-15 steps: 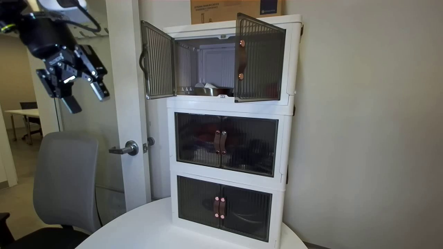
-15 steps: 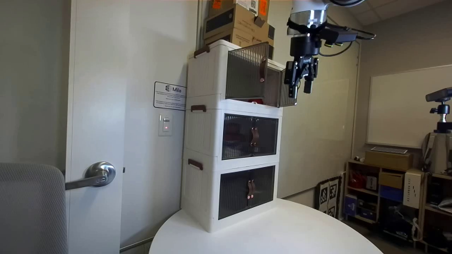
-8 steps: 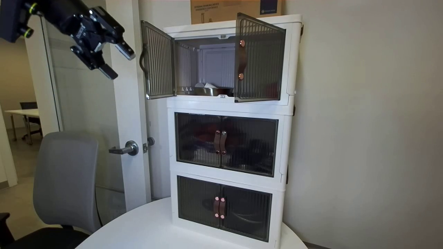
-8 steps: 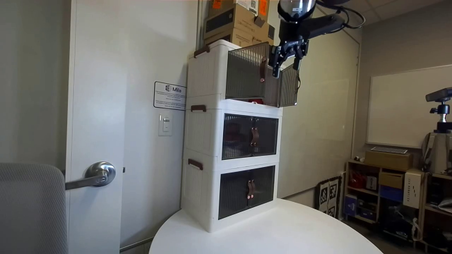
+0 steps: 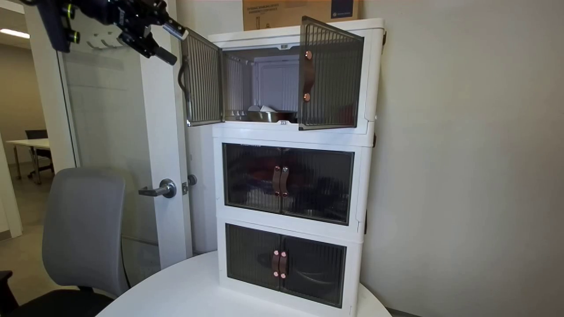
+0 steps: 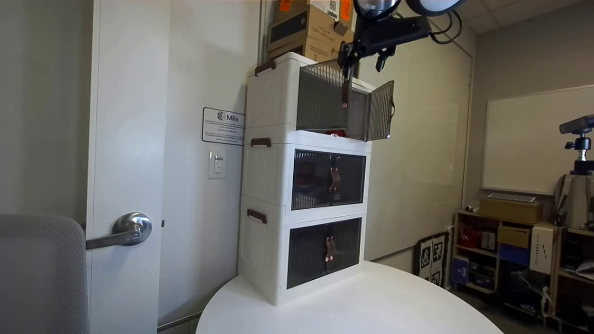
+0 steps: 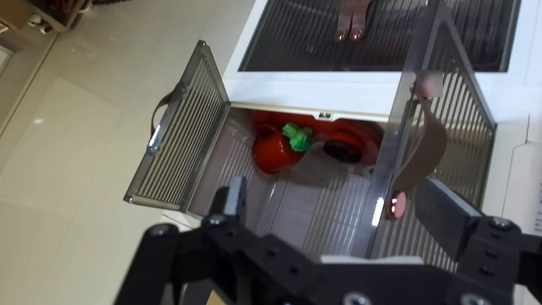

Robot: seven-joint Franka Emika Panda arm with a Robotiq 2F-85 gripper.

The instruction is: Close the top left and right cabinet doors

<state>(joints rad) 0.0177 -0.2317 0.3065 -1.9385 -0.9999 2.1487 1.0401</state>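
Tool (image 7: pixel 332 189) hangs spread near the smoky, ribbed, translucent top cabinet doors (image 5: pixel 204 83), both standing open.

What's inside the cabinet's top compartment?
Wrist view: a red-orange rounded item, a bright green thing and a dark round piece. The tinted top left door and the gripper cover part; what lies behind them can't be made out.

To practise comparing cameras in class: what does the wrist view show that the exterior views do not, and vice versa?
Only the wrist view shows a lumpy green item inside the cabinet. Only the exterior views show the round white table, grey chair and silver lever handle. All share the open top left cabinet door, open top right cabinet door and fingers.
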